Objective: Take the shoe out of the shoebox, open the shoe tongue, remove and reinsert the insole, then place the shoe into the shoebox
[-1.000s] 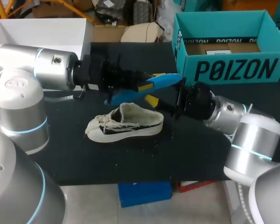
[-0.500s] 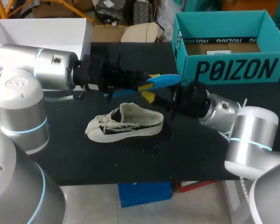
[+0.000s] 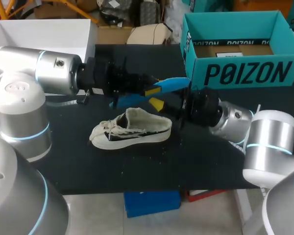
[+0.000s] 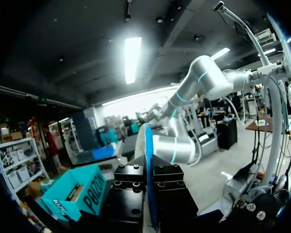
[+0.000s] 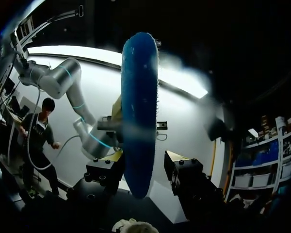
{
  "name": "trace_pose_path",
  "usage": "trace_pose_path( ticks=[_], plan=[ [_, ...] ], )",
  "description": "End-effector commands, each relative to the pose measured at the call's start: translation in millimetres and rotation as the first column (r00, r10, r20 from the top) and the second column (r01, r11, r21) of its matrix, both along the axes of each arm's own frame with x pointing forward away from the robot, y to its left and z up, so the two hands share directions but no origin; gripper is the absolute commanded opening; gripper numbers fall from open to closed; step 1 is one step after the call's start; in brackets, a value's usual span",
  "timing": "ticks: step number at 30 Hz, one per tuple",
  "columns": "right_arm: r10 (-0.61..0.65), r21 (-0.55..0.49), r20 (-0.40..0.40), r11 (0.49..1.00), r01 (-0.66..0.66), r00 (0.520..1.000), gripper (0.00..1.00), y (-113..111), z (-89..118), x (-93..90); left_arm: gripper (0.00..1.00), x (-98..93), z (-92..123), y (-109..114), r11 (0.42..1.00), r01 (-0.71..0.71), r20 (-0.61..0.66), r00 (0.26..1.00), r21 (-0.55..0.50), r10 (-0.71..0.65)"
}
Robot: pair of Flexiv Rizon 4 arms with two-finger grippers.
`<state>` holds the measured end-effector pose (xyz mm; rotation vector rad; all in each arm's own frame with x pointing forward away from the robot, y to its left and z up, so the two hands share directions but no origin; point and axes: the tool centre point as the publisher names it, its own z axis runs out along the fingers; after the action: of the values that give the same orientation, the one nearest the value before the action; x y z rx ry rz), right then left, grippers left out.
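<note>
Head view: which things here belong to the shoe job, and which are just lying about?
Job: white canvas low-top shoe with black stripe; flat blue foam insole, clamped in left hand above the shoe; open teal cardboard shoebox.
Lying about: open white box by the table's far left corner; small white specks on the black tabletop.

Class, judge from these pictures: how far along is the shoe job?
Done: the shoe lies on the table, out of the shoebox, and the insole is out. In hand: the left gripper grips the insole above the shoe, with the right gripper open around it. Left: reinsert the insole, then box the shoe.
</note>
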<state>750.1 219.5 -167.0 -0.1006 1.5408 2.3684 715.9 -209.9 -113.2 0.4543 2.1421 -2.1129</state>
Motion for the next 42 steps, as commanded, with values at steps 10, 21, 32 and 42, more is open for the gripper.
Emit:
trace_pose_path(
  ticks=[10,21,32,42],
  plan=[
    [0.008,0.014,0.02,1.0,-0.008,1.0,0.49,5.7,6.3,-4.6,0.0,-0.5,-1.2,-2.2,1.0,-0.003,0.001,1.0,0.0,0.003],
    [0.006,0.022,0.02,1.0,-0.006,1.0,0.0,5.6,5.5,-4.3,0.0,-0.5,-1.2,-2.2,1.0,-0.003,0.001,1.0,0.0,0.003],
    [0.01,-0.001,0.016,1.0,-0.01,1.0,0.0,3.9,3.2,-1.7,0.38,-0.5,-1.2,-2.2,1.0,-0.003,0.001,1.0,0.0,0.003],
    [0.01,-0.027,0.007,1.0,-0.01,1.0,0.0,1.2,0.7,-0.7,0.48,-0.5,-1.2,-2.2,1.0,-0.003,0.001,1.0,0.0,0.003]
  ],
)
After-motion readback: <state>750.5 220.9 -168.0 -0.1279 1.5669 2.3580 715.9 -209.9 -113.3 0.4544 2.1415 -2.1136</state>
